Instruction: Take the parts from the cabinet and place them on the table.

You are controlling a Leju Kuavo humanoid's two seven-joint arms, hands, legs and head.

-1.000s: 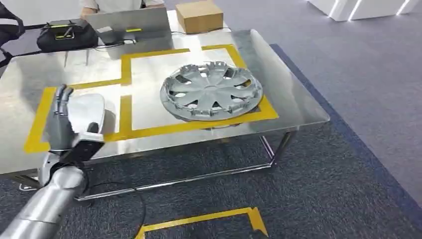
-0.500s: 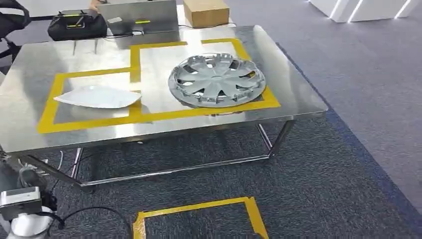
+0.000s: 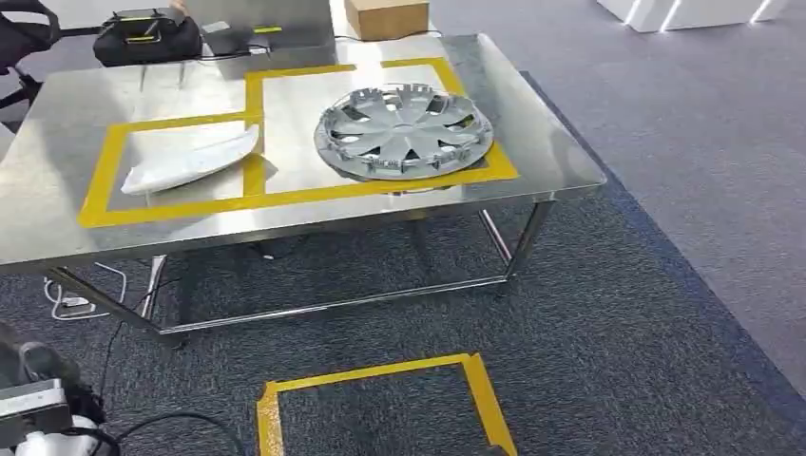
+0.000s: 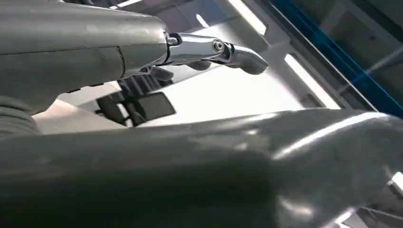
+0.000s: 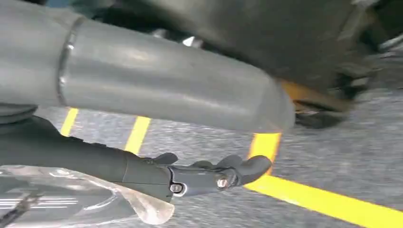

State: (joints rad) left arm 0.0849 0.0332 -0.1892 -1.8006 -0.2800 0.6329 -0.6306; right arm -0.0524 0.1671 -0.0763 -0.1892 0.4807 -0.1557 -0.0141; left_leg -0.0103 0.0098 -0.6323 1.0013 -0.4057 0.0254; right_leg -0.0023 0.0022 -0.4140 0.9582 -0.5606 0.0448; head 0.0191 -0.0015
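Head view is showing the silver wheel cover [image 3: 404, 131] lying flat on the steel surface [image 3: 561, 157], inside the right-hand box of yellow tape [image 3: 285, 196] and overlapping the tape at its near right edge. Just left of it, in the neighbouring taped box, a white curved panel [image 3: 190, 159] is lying with one tip reaching the strip between the two boxes; the two parts are sitting apart, not touching.

At the surface's far edge a black case [image 3: 147, 36] with a yellow-green strip, a grey laptop [image 3: 257, 24] and a cardboard box [image 3: 385, 16] are standing; no writing on them is readable. Another yellow taped outline [image 3: 380, 404] is lying on the dark carpet [image 3: 618, 332] in front of the surface.

Right wrist view is showing the right robot hand [image 5: 157, 142] with thumb and fingers apart, holding nothing, above carpet with yellow lines. Left wrist view is showing the left robot hand [image 4: 142, 95] with thumb and fingers likewise apart and nothing between them.
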